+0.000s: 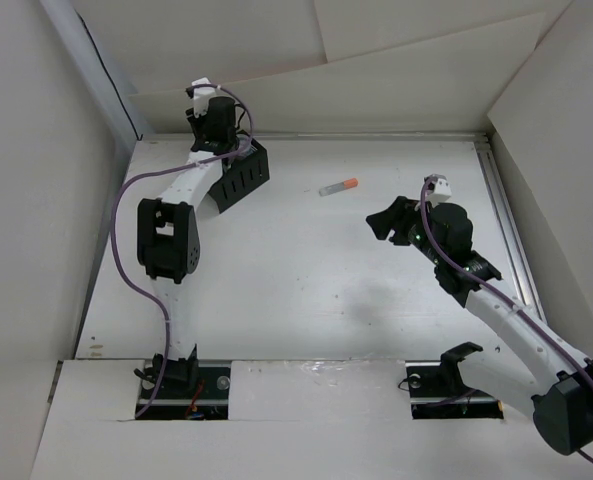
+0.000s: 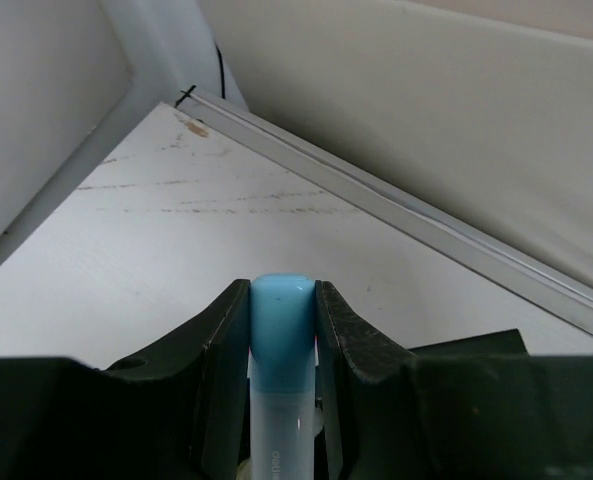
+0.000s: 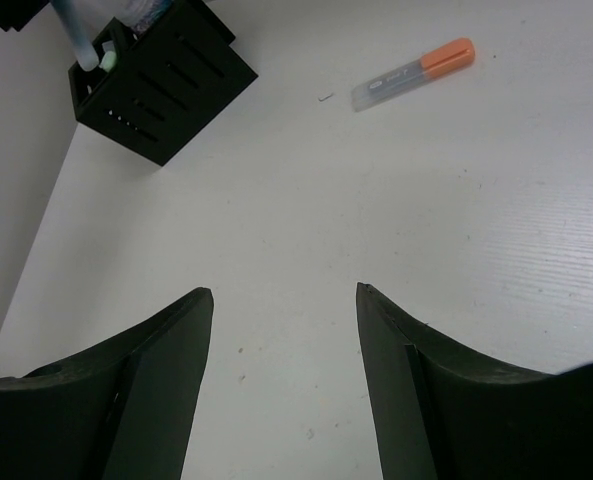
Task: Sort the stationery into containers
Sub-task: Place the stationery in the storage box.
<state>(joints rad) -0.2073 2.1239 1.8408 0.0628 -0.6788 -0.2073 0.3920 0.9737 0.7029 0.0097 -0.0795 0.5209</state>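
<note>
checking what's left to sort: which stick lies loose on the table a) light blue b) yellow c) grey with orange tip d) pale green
c: the grey stick with orange tip lies alone on the table, while the light blue stick is clamped in the left gripper.

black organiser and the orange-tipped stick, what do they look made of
Black organiser: likely moulded plastic, matte; clean uniform slots in its walls. Orange-tipped stick: probably plastic too, smooth grey barrel with printed marking, opaque orange cap. Look alone cannot confirm either.
</note>
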